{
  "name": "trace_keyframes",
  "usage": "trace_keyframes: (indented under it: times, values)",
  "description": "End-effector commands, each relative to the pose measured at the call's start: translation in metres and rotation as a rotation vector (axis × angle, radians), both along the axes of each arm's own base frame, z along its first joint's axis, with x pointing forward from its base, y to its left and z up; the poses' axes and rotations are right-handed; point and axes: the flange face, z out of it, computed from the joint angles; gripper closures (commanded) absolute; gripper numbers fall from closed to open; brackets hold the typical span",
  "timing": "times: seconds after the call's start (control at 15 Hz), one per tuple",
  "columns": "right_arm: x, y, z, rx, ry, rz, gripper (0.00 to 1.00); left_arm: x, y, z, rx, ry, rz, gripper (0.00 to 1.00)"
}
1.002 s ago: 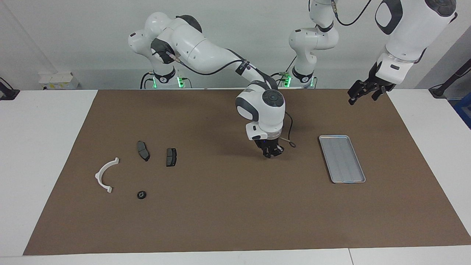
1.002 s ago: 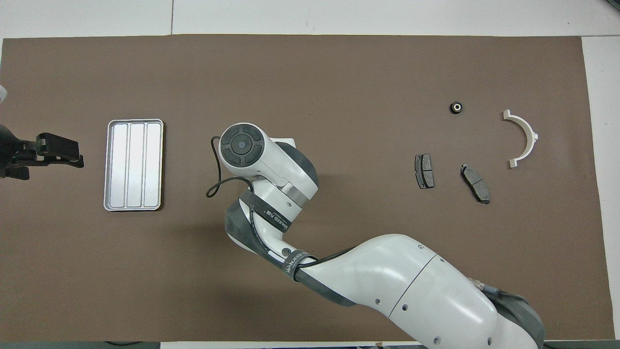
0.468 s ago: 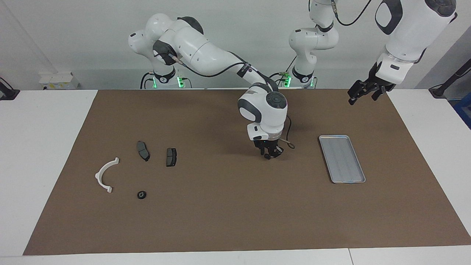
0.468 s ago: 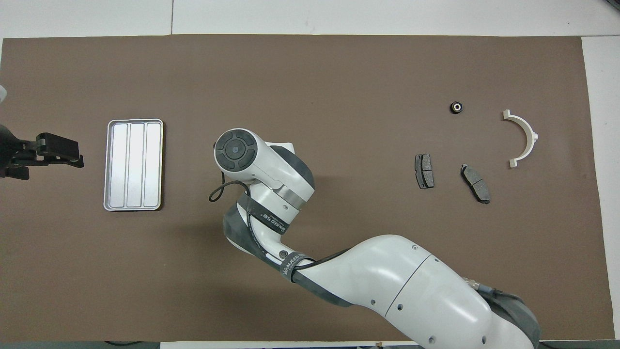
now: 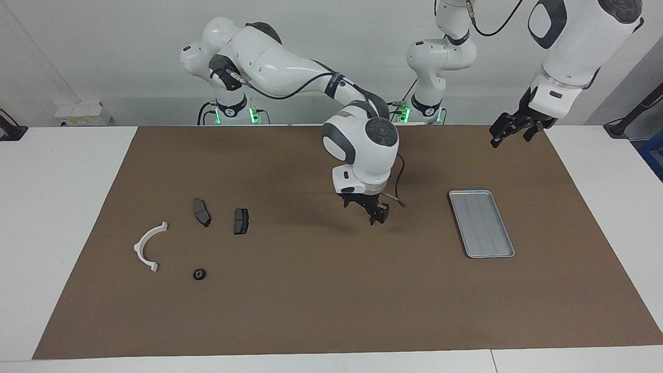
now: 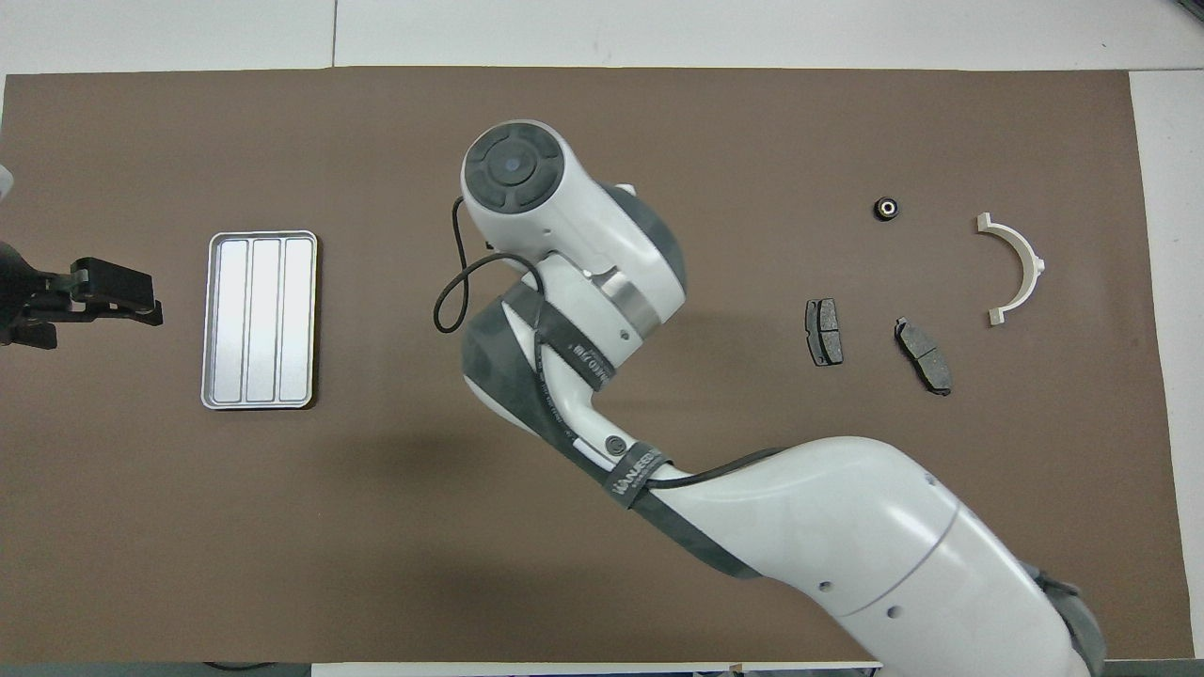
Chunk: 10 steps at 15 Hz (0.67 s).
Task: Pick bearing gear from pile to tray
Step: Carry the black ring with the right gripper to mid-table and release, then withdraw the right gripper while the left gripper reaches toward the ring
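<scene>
The pile lies toward the right arm's end of the table: a white half-ring bracket (image 5: 149, 246) (image 6: 1014, 268), two dark grey brake pads (image 5: 201, 212) (image 5: 241, 220) (image 6: 824, 332) (image 6: 923, 354) and one small black round piece (image 5: 199, 274) (image 6: 886, 208). The silver tray (image 5: 481, 223) (image 6: 259, 320) lies toward the left arm's end and holds nothing. My right gripper (image 5: 377, 213) hangs low over the bare mat between pile and tray; the overhead view hides it under its wrist. My left gripper (image 5: 510, 139) (image 6: 150, 303) waits open and raised, beside the tray.
A brown mat (image 5: 311, 300) covers most of the white table. The right arm's cable (image 6: 451, 291) loops out beside its wrist. Bare mat lies between the pile and the tray.
The right arm's wrist has lifted and swung, and its gripper has shifted slightly toward the pile end. The left arm, the pile and the tray have not moved.
</scene>
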Motion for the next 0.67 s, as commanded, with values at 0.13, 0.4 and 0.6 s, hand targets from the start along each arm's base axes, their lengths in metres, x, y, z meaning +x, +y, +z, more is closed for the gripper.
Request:
trace_keyframes:
  times: [0.13,0.4,0.6]
  values:
    - [0.046,-0.154,0.088,0.036,0.007,0.354,0.00,-0.007,0.001,0.004,-0.011,0.001,0.002,0.00]
    - [0.071,-0.282,0.072,0.018,0.054,0.557,0.00,-0.008,0.000,0.003,-0.011,0.006,0.000,0.00]
    - [0.070,-0.353,0.046,-0.001,0.031,0.646,0.00,-0.009,0.000,0.003,-0.008,0.010,-0.008,0.00]
